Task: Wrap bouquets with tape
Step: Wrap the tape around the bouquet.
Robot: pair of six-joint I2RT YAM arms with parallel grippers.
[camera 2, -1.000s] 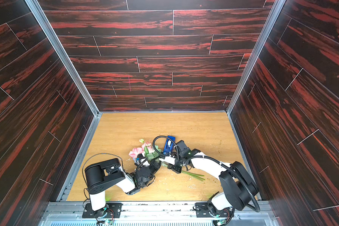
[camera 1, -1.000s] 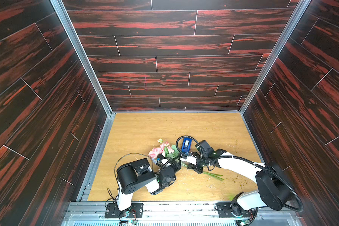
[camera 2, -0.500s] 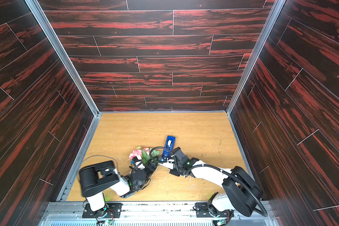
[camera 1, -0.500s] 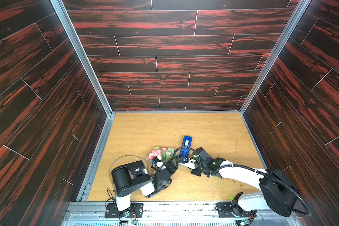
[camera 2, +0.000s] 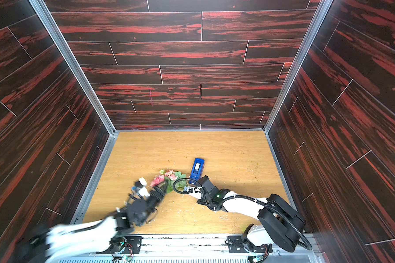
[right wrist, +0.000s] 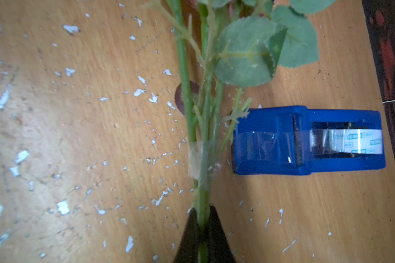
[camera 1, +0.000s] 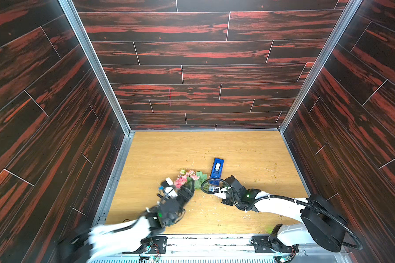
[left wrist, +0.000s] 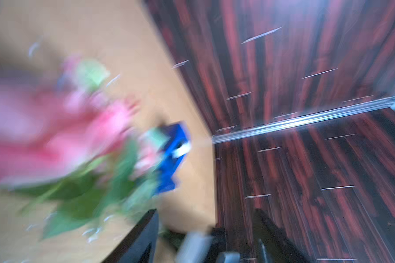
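The bouquet of pink roses and green leaves lies on the wooden floor, just left of the blue tape dispenser. My right gripper is shut on the green stems. A strip of clear tape is wrapped round them close to the dispenser. In both top views the right gripper sits mostly under its cable loop. My left gripper stands open beside the flower heads, holding nothing; its view is blurred.
Dark red plank walls close in the floor on three sides. A metal rail runs along the near edge. White flecks litter the wood around the stems. A small green scrap lies near the right arm's base.
My left gripper has opened and its arm is swinging, blurred. The right gripper, still shut on the stems, has barely moved.
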